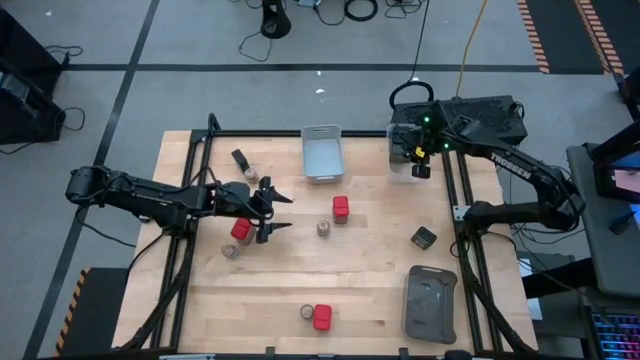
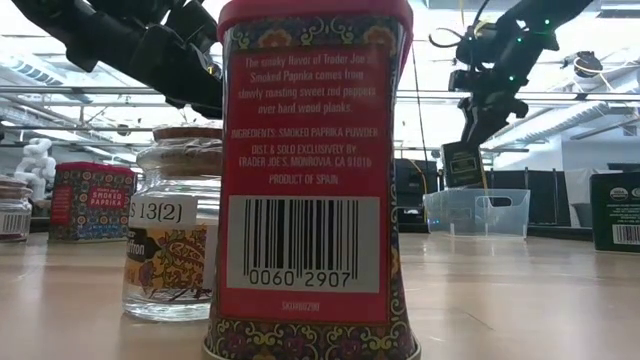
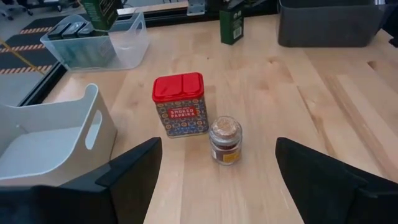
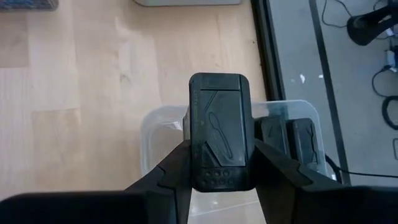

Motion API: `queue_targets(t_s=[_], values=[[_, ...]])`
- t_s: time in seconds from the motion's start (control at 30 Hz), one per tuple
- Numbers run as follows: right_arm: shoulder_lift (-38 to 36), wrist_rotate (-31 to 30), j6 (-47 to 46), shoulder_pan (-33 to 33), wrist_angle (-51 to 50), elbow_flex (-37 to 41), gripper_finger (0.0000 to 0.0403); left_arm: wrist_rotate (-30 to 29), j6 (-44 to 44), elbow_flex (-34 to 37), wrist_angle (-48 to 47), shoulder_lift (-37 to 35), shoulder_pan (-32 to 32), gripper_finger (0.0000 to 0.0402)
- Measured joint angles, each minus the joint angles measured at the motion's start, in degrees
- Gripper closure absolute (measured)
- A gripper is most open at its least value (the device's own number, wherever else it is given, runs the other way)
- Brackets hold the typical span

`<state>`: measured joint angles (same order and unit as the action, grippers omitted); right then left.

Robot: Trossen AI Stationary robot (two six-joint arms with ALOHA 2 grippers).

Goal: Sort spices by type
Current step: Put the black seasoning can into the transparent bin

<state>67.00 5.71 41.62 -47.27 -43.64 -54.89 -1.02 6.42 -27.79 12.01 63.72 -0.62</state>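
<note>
so our right gripper [image 4: 221, 165] is clamped on a black spice tin [image 4: 220, 130], held upright right above the clear bin [image 4: 163, 127] with two more inside, so we'd guess it goes straight down; left gripper [image 1: 275, 212] hangs wide open near the red tin [image 3: 178, 104]

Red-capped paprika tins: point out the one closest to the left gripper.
The paprika tin directly beneath the open left gripper, beside a cork-topped jar. The other two red-capped tins sit farther off, mid-table and at the near edge.
</note>
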Motion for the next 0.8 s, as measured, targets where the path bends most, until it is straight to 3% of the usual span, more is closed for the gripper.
queue_targets(t_s=[0.8], values=[[0.04, 0.31, 1.08, -2.22, 8.84, 9.25, 0.0277, 0.0, 0.0, 0.0, -0.11, 0.0, 0.0, 0.0084]])
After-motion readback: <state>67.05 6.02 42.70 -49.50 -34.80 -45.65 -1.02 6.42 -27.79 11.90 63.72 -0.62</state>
